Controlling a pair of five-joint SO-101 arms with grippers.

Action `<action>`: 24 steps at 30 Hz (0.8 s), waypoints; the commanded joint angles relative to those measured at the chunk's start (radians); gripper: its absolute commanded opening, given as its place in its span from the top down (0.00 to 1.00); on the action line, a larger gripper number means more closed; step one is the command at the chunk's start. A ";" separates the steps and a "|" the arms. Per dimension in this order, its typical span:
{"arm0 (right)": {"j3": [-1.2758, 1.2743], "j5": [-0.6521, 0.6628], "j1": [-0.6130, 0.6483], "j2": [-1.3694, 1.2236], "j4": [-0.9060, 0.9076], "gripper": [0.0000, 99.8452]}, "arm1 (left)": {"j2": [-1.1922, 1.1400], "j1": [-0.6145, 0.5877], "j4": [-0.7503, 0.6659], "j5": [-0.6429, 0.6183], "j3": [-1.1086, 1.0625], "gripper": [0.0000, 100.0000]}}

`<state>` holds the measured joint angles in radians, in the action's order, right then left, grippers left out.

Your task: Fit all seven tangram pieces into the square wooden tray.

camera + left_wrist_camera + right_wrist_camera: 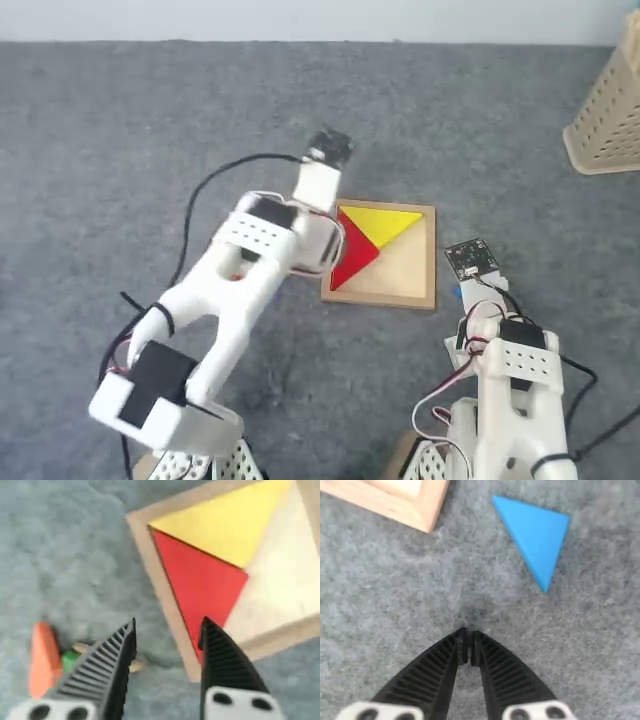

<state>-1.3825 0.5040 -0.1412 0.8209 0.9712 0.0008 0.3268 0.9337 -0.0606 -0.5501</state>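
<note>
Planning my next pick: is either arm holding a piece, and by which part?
Nothing is held. The left gripper is open and empty above the tray edge; the right gripper is shut on nothing, short of the blue triangle.

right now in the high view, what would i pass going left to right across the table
left arm → wooden tray → right arm → beige holed container
</note>
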 commanded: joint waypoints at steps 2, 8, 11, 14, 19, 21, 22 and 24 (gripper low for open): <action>-0.003 0.014 -0.008 0.021 -0.021 0.96 | 0.058 0.046 -0.069 -0.011 -0.059 0.80; -0.003 0.014 -0.008 0.021 -0.021 0.96 | 0.058 0.057 -0.124 -0.009 -0.145 0.80; -0.003 0.014 -0.008 0.021 -0.021 0.96 | 0.058 0.055 -0.124 -0.008 -0.171 0.80; -0.003 0.014 -0.008 0.021 -0.021 0.96 | 0.058 0.055 -0.124 -0.012 -0.189 0.80; -0.003 0.012 -0.013 0.021 -0.019 0.96 | 0.058 0.014 -0.120 -0.014 -0.194 0.80; -0.003 0.012 -0.013 0.021 -0.019 0.96 | 0.060 -0.014 -0.114 -0.014 -0.203 0.80; -0.003 0.012 -0.013 0.021 -0.019 0.96 | 0.060 -0.025 -0.106 -0.011 -0.206 0.80; -0.003 0.012 -0.013 0.021 -0.019 0.96 | 0.061 -0.049 -0.089 -0.008 -0.209 0.80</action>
<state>-1.3825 0.5040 -0.1412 0.8209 0.9712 0.0115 0.3161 0.8263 -0.0667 -0.7557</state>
